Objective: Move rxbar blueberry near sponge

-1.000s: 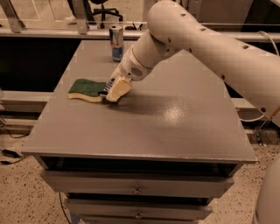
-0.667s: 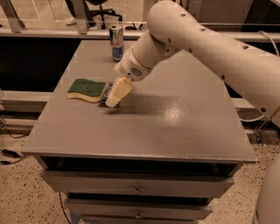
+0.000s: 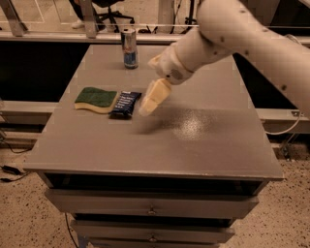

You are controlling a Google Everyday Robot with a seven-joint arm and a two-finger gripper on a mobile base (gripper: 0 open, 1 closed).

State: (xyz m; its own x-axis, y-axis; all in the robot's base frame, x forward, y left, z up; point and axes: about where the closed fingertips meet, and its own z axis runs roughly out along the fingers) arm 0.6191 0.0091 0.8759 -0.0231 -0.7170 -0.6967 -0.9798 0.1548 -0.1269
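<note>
Shown: rxbar blueberry (image 3: pixel 125 104) laid just beside sponge (image 3: pixel 96 99), long axis front-to-back on bench (image 3: pixel 193 140); claw (image 3: pixel 151 100) held at bar's opposite side, fully open.

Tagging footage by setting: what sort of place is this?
Probably an office or lab workspace: a grey drawer cabinet, a rolling office chair behind it, cables on speckled flooring. The robot's hand hovers beside the rxbar blueberry.

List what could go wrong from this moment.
1. The hand hangs low just right of the rxbar blueberry, which lies beside the sponge. A leftward sweep could shove the bar out of place.
2. The upright drink can stands near the far edge of the table, not far from the arm. A careless retreat might tip it.
</note>
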